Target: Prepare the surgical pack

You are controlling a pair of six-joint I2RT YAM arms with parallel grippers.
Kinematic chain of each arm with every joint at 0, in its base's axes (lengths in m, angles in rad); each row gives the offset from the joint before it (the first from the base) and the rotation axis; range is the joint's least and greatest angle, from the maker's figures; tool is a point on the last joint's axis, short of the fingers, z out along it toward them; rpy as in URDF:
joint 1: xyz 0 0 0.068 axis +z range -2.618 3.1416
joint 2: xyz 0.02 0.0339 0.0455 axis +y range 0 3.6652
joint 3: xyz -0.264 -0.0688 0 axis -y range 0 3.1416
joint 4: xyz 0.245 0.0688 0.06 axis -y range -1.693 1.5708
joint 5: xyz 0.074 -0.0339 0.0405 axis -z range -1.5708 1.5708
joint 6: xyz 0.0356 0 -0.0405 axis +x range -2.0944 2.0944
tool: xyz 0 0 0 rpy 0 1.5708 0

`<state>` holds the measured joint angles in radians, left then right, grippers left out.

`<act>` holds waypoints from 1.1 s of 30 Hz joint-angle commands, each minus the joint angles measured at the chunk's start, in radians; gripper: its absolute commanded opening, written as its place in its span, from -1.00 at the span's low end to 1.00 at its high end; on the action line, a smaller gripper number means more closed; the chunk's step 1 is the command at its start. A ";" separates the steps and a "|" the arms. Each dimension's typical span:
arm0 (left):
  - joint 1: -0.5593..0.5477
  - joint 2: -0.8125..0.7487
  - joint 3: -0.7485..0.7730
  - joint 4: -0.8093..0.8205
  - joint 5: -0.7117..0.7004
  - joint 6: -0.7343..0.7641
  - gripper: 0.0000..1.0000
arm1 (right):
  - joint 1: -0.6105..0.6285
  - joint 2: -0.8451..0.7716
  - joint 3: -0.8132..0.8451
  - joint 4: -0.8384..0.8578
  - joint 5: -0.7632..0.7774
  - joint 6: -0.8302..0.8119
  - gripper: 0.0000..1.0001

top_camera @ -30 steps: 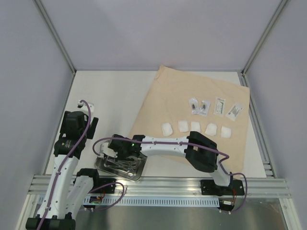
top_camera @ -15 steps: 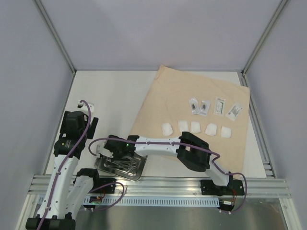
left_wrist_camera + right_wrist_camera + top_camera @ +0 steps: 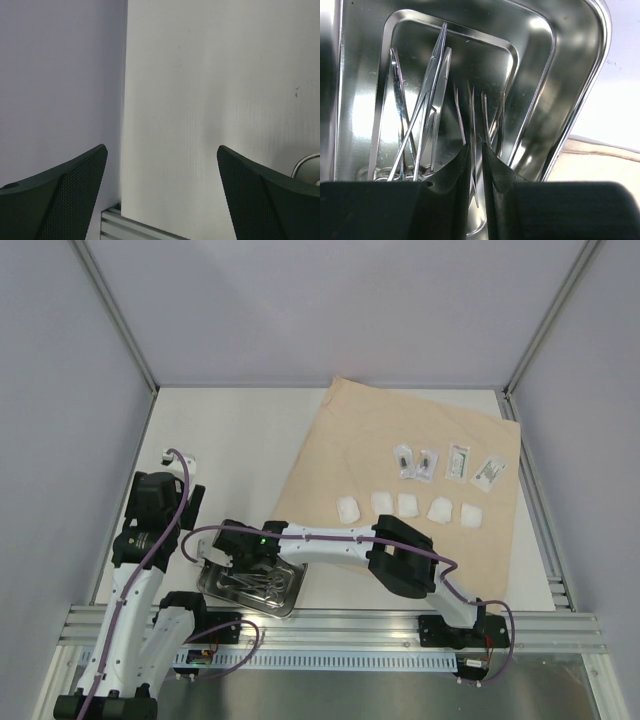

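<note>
My right jaws sit barely parted astride slick, springy tweezers (image 3: pixel 472 115); grip unclear. I'd pinch them mid-shank.

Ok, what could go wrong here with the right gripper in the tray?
The right gripper has its jaws barely apart among crowded tweezers and clamps; it could snag two at once. The tray sits at the near edge of the table; a nudge might slide it off.

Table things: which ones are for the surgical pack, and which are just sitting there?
For the pack: tan wrap sheet, steel tray, steel instruments inside it, white gauze pads, clear packets.
Just there: white table, metal rail.
</note>
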<state>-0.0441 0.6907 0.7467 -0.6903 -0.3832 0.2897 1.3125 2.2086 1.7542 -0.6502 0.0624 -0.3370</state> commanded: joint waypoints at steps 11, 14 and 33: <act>0.003 -0.005 0.002 0.025 0.003 -0.014 1.00 | -0.053 -0.326 -0.128 0.107 0.053 0.223 -0.66; 0.003 -0.005 0.002 0.020 0.009 -0.012 1.00 | -0.135 -0.444 -0.223 0.092 0.062 0.378 -0.70; 0.003 0.009 0.008 -0.026 0.177 0.003 1.00 | -0.775 -0.960 -0.964 -0.046 0.163 0.839 -0.44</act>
<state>-0.0441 0.7040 0.7467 -0.7048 -0.2798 0.2920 0.5598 1.2846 0.8295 -0.7334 0.2466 0.4522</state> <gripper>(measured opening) 0.999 0.283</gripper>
